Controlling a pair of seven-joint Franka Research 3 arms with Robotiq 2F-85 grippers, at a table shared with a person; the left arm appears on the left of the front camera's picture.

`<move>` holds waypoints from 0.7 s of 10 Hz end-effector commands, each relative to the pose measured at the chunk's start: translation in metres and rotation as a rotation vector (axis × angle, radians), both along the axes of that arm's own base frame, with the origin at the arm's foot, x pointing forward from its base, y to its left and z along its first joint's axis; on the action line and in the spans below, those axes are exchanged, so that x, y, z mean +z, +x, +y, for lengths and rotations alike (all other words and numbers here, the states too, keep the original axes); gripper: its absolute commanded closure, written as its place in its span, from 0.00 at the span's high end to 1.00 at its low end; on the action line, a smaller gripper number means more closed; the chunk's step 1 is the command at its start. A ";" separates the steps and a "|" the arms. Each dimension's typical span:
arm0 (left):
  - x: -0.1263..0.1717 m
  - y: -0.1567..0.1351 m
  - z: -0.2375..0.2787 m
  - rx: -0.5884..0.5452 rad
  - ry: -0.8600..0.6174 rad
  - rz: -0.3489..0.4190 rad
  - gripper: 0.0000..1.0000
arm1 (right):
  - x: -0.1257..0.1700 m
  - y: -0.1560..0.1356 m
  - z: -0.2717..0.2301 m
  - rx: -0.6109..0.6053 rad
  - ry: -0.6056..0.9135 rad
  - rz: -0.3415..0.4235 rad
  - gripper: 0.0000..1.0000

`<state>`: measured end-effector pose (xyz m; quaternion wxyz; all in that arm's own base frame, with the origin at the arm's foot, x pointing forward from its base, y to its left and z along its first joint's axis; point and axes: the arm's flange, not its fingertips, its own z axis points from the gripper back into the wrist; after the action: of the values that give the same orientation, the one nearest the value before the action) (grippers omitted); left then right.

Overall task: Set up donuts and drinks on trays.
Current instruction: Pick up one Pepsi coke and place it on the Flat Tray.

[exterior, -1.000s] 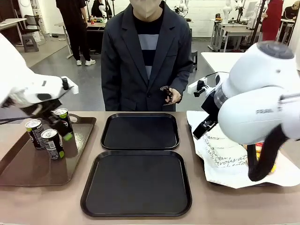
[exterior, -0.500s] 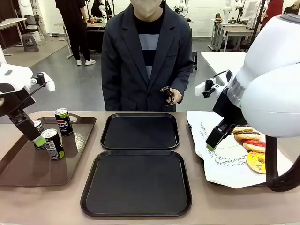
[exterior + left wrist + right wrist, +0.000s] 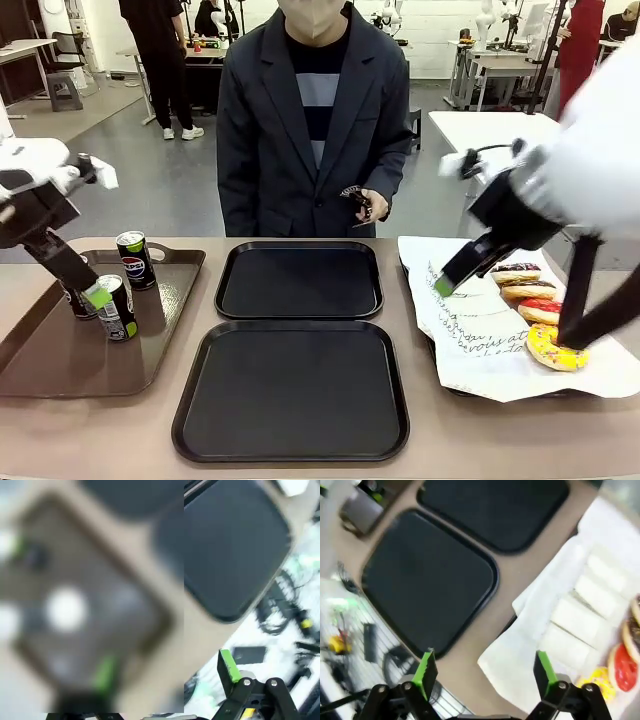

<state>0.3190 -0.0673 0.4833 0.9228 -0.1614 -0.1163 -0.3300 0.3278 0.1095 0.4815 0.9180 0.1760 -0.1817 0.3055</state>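
Three dark drinks cans stand on a brown tray [image 3: 60, 360] at the left: one at the back [image 3: 133, 260], one nearer [image 3: 118, 308], and one [image 3: 74, 301] partly hidden behind my left gripper [image 3: 88, 290]. That gripper hangs open just left of the nearer can, holding nothing; its wrist view is blurred, with the gripper [image 3: 167, 672] open. Two black trays lie in the middle, far [image 3: 300, 281] and near [image 3: 292, 390]. Several donuts [image 3: 540, 312] lie on white printed paper [image 3: 470, 335] at the right. My right gripper [image 3: 447, 285] [image 3: 484, 669] hovers open over the paper's left edge.
A person in a dark jacket stands at the far side, one hand at the waist around a small dark object. In the right wrist view, white paper sleeves [image 3: 592, 597] lie beside a red donut [image 3: 624, 666] and a yellow one [image 3: 596, 689]. The table's front edge runs close to the near tray.
My left gripper has drawn back leftward from the back can to beside the nearer cans. My right arm has swung up and to the right, uncovering the donuts.
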 end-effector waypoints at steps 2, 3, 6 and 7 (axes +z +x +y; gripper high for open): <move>0.010 0.016 0.063 0.148 -0.660 0.211 1.00 | -0.045 -0.025 -0.111 -0.101 0.643 0.125 1.00; 0.010 0.019 0.088 0.209 -0.800 0.227 1.00 | -0.057 -0.030 -0.134 -0.133 0.739 0.181 1.00; -0.007 0.014 0.147 0.364 -0.911 0.238 1.00 | -0.093 -0.050 -0.198 -0.201 0.909 0.266 1.00; -0.014 0.010 0.164 0.400 -0.918 0.253 1.00 | -0.104 -0.062 -0.218 -0.227 0.948 0.270 1.00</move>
<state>0.3284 0.0947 0.4757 0.8080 -0.5652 -0.1591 -0.0494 0.2959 -0.1187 0.4050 0.7811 0.5892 -0.1931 0.0737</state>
